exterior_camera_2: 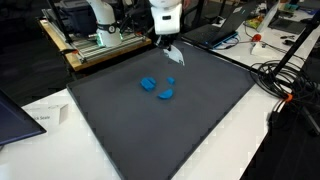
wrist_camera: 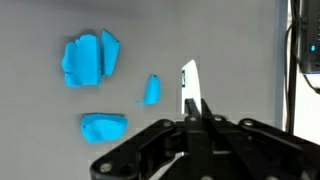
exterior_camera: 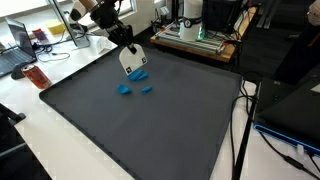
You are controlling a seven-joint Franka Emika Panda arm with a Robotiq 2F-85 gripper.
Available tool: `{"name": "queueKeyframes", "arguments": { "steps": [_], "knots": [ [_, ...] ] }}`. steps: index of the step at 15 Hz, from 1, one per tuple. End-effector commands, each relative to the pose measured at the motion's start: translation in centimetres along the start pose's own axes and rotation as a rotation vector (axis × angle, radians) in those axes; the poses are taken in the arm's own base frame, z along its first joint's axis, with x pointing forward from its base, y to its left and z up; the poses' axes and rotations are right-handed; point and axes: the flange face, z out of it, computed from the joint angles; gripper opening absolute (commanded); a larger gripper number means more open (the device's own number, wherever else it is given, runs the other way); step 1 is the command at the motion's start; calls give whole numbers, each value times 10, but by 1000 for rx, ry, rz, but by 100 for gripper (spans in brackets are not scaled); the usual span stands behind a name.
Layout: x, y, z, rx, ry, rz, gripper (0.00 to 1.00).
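My gripper [wrist_camera: 196, 108] is shut on a thin white card [wrist_camera: 188, 84], which the wrist view shows edge-on, sticking out past the fingertips. In both exterior views the card [exterior_camera: 133, 61] [exterior_camera_2: 172, 54] hangs below the gripper [exterior_camera: 126, 44] [exterior_camera_2: 165, 40], just above the dark grey mat [exterior_camera: 150, 130]. Four bright blue pieces lie on the mat close by: a large crumpled one [wrist_camera: 88, 60], a narrow one beside it, a flat one [wrist_camera: 103, 127] and a small one [wrist_camera: 152, 90] nearest the card. The blue pieces [exterior_camera: 124, 88] [exterior_camera_2: 148, 84] are apart from the card.
The mat [exterior_camera_2: 160, 135] covers most of the table. A machine on a wooden base [exterior_camera: 195, 35] [exterior_camera_2: 95, 40] stands behind it. A red drink can [exterior_camera: 37, 75] and a laptop [exterior_camera: 15, 55] sit off one mat edge, cables [exterior_camera_2: 285, 85] off another.
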Motion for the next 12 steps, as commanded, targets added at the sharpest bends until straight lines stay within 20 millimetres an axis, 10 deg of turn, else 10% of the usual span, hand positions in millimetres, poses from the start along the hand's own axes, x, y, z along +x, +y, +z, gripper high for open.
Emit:
{"name": "queueKeyframes", "arguments": {
  "steps": [1, 12],
  "knots": [
    [-20, -14, -17, -115, 9, 65, 1],
    [-103, -87, -27, -366, -8, -174, 1]
  ]
}}
